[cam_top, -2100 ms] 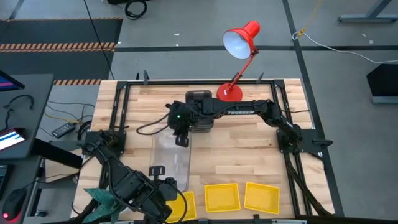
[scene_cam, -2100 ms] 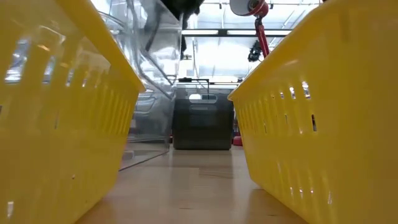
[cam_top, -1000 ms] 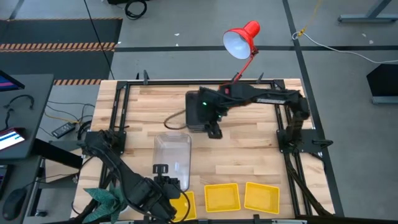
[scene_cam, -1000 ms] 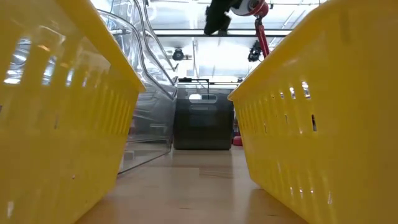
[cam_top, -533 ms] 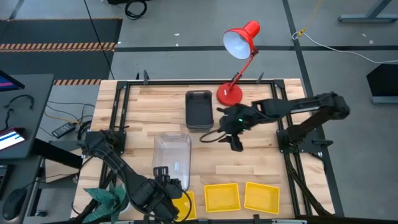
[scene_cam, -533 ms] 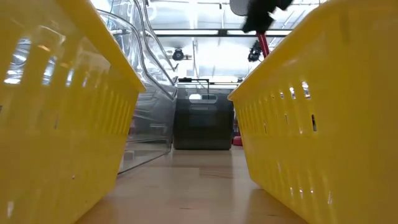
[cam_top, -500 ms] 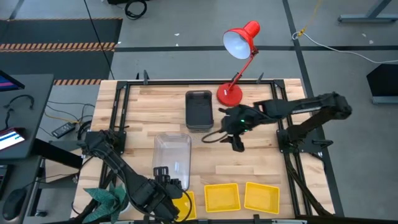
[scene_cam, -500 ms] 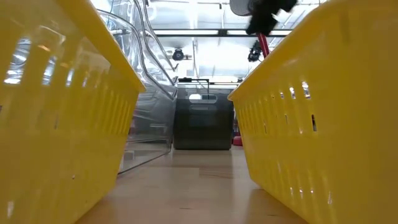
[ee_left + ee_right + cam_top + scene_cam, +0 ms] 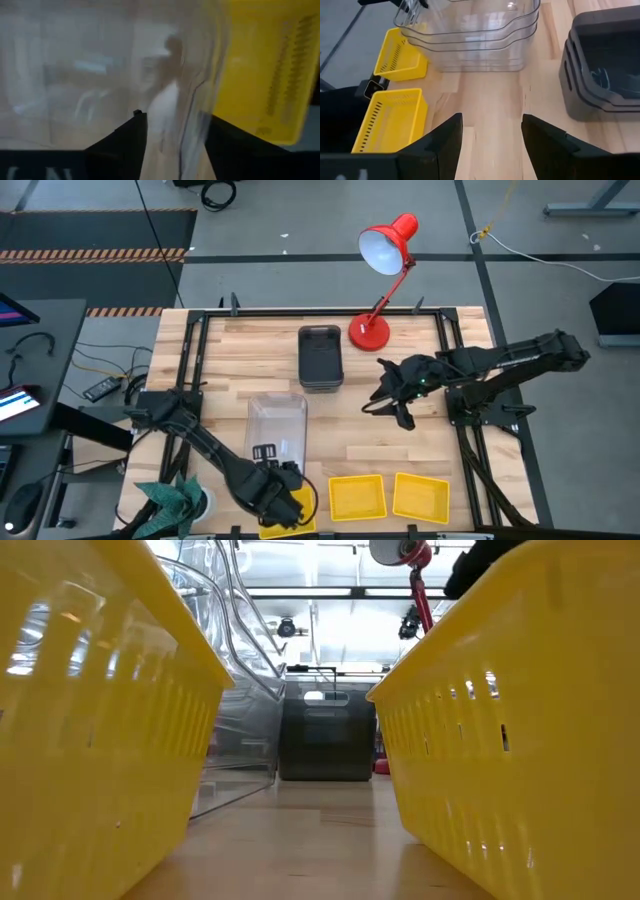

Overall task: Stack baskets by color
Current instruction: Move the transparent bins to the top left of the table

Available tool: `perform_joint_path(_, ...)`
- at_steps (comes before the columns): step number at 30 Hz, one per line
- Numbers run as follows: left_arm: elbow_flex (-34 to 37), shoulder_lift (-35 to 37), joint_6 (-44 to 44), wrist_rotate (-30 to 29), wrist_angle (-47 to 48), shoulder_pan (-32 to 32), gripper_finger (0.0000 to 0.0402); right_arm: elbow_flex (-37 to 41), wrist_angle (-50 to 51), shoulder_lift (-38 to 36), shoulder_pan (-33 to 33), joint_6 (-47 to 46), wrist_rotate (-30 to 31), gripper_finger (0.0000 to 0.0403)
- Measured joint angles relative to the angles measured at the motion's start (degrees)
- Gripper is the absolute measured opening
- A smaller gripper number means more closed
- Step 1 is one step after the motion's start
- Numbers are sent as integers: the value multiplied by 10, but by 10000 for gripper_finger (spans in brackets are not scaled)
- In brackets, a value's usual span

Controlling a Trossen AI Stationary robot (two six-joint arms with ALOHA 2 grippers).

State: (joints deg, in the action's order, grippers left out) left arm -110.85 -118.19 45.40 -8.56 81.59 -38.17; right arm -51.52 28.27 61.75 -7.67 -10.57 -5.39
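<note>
A stack of clear baskets (image 9: 277,428) lies on the table's middle left. The dark grey baskets (image 9: 320,357) are stacked at the far middle. Three yellow baskets (image 9: 357,497) (image 9: 421,495) (image 9: 296,506) sit side by side along the near edge. My left gripper (image 9: 271,480) points straight down at the clear stack's near end, open, and the clear rim (image 9: 192,107) stands between its fingers. My right gripper (image 9: 398,408) hangs open over bare wood to the right of the grey stack, with nothing between its fingers (image 9: 492,120). My left gripper comes at the clear stack's near rim (image 9: 192,107) from above, one finger on either side of the wall. I cannot tell whether the fingers touch it. The clear stack rests flat on the table.
A red desk lamp (image 9: 385,250) stands at the far edge, its base (image 9: 368,330) beside the grey stack. A black frame (image 9: 450,380) runs along the table's sides. Bare wood (image 9: 492,90) lies between the clear and grey stacks.
My right gripper has swung from over the grey stack toward the table's right edge, keeping about the same height and staying clear of every basket. My left gripper has sunk a good way at the clear stack's near end. The clear stack has kept still.
</note>
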Motion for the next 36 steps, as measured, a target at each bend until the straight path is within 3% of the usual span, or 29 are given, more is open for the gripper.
perform_joint_path(6,26,-4,19,47,-6,21,154,6,9,-11,-9,1,23,208)
perform_joint_path(20,26,-4,87,10,71,42,94,6,22,-24,-8,15,24,208)
perform_joint_path(29,26,-2,99,28,-1,52,70,6,22,-23,-8,15,24,208)
perform_joint_path(36,26,-2,97,27,6,86,58,6,19,-23,-8,15,24,208)
